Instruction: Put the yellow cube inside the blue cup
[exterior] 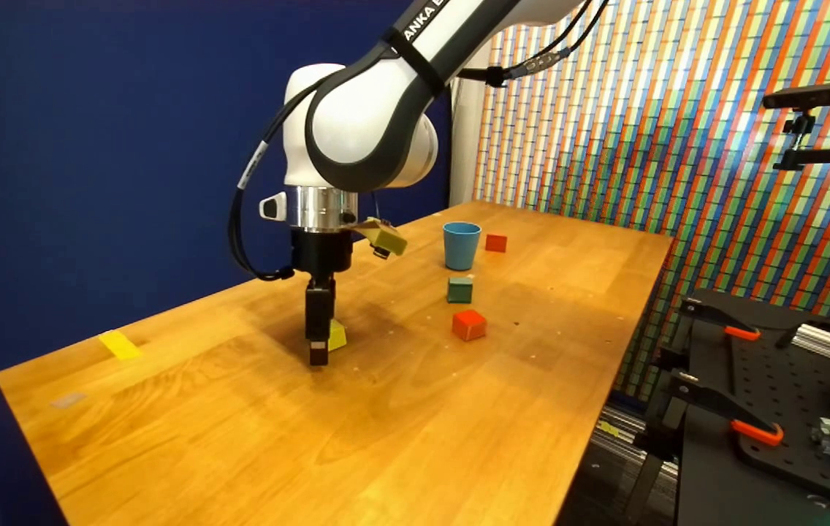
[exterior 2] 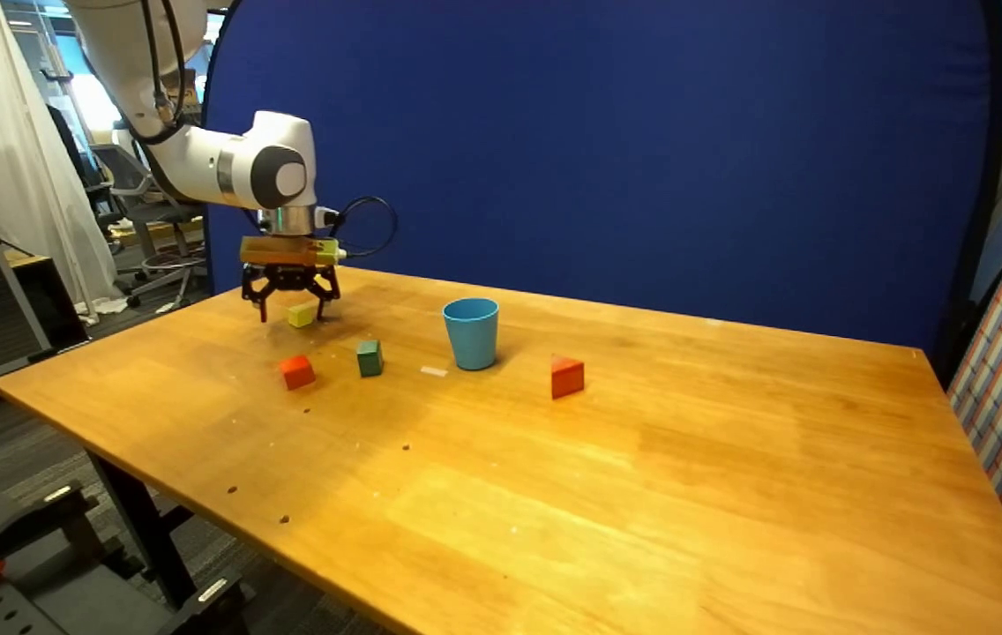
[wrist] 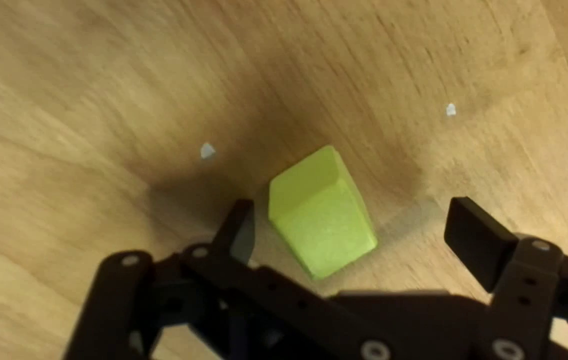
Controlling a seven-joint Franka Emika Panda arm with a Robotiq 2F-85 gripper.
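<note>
The yellow cube (wrist: 321, 215) lies on the wooden table between the open fingers of my gripper (wrist: 354, 227) in the wrist view. It is turned relative to the fingers and sits closer to the left one, with gaps on both sides. In both exterior views the gripper (exterior: 318, 352) (exterior 2: 293, 314) points straight down with its fingertips low around the cube (exterior 2: 300, 315). One finger partly hides the cube (exterior: 337, 336) in an exterior view. The light-blue cup (exterior: 462, 247) (exterior 2: 473, 335) stands upright on the table, apart from the gripper. The cup is out of the wrist view.
A green block (exterior: 459, 291) (exterior 2: 370, 359) stands between the gripper and the cup. A red-orange cube (exterior: 469, 325) (exterior 2: 296, 372) lies near it. A red wedge-like block (exterior: 496, 243) (exterior 2: 567, 377) lies beyond the cup. A blue backdrop (exterior 2: 607, 159) runs along one table edge.
</note>
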